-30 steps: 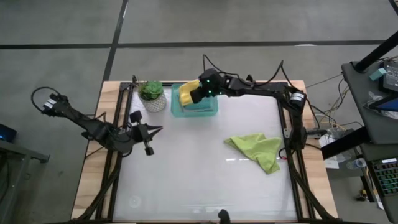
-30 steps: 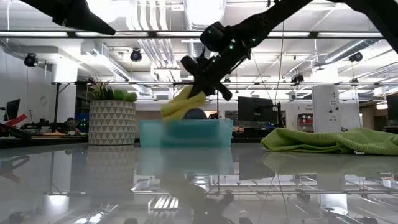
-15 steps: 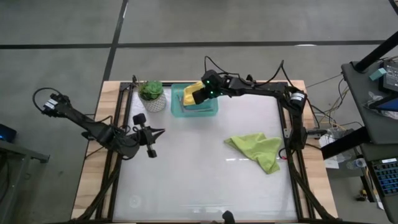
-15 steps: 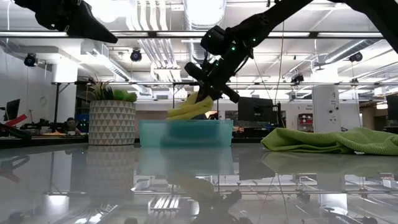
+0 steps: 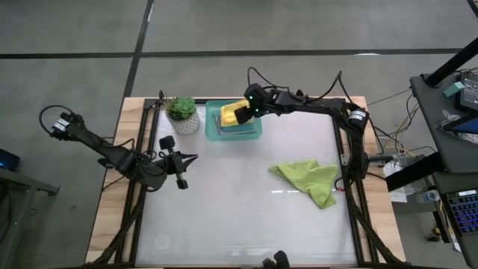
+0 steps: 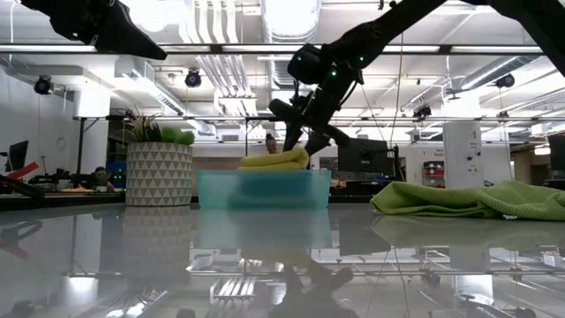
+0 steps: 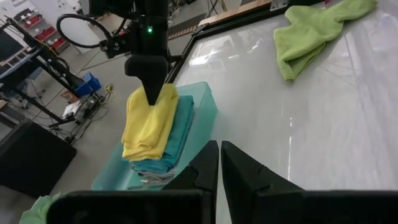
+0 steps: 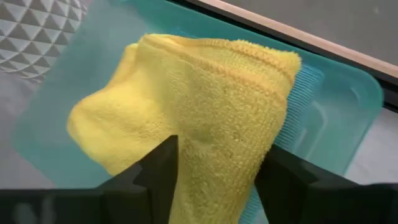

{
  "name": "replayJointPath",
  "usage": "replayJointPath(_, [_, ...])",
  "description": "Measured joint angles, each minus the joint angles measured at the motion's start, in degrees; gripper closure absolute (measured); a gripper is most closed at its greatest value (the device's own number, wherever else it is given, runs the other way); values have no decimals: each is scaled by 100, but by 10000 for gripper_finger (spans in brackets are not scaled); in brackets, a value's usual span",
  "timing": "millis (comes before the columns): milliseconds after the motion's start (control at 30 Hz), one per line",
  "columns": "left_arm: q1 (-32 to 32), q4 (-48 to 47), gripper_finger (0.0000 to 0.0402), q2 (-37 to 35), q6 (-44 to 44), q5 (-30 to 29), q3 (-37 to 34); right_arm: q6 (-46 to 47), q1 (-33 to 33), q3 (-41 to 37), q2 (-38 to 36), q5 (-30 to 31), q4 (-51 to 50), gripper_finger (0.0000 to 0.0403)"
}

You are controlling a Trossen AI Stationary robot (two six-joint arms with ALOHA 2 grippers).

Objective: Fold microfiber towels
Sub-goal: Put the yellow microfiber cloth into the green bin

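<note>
A folded yellow towel [image 5: 231,114] lies on a teal-blue towel [image 7: 177,134] inside the teal tray [image 5: 254,133] at the table's far edge. My right gripper [image 8: 217,162] hovers over the tray with its fingers open. It slants down from the right, with the yellow towel's end between the fingers. A lime green towel [image 5: 314,179] lies crumpled flat on the table at the right. My left gripper [image 5: 193,157] is shut and holds nothing. It waits above the table's left side, pointing right across the table's middle. My right gripper's open fingers [image 8: 163,171] stand on either side of the yellow towel's near end [image 8: 214,140]. I cannot tell whether they still touch it. The towel rests on the stack in the tray, not hanging from the fingers.
A potted plant [image 5: 183,116] in a patterned white pot stands just left of the tray. Black frame rails run along the table's left and right edges. The white tabletop lies bare between the tray, the lime green towel and the near edge.
My right gripper has moved a little right and down over the tray, tipped further down, and opened. The yellow towel, which hung from the fingers over the tray's left part, now lies on the stack in the tray.
</note>
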Motion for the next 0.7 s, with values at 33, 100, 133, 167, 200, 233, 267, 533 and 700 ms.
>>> replayJointPath(33, [-2, 0, 396, 0, 0, 1, 0, 0, -22, 0, 0, -2, -34, 214])
replayJointPath(100, [0, 0, 396, -1, -2, 1, 0, 0, -68, 0, 0, 0, -100, 202])
replayJointPath(133, [-2, 0, 396, -1, -2, 1, 0, 0, -86, 0, 0, -2, -125, 197])
replayJointPath(167, [-2, 0, 396, -1, -2, 1, 0, -4, -111, 0, 0, -2, -153, 193])
replayJointPath(200, [-2, 0, 396, -1, -2, 1, 0, -36, -124, 20, 0, -4, -227, 190])
replayJointPath(233, [-2, 0, 396, -1, -2, 1, 0, -59, -143, 53, 0, -3, -298, 187])
replayJointPath(267, [-2, 0, 396, -1, -2, 1, 0, -75, -151, 105, 0, -5, -366, 185])
replayJointPath(533, [-2, 0, 396, -1, -4, 1, -2, -327, -172, 767, -9, -4, -1208, 182])
replayJointPath(700, [-4, 0, 396, -1, -7, 1, -2, -685, -157, 1185, -11, -1, -1436, 182])
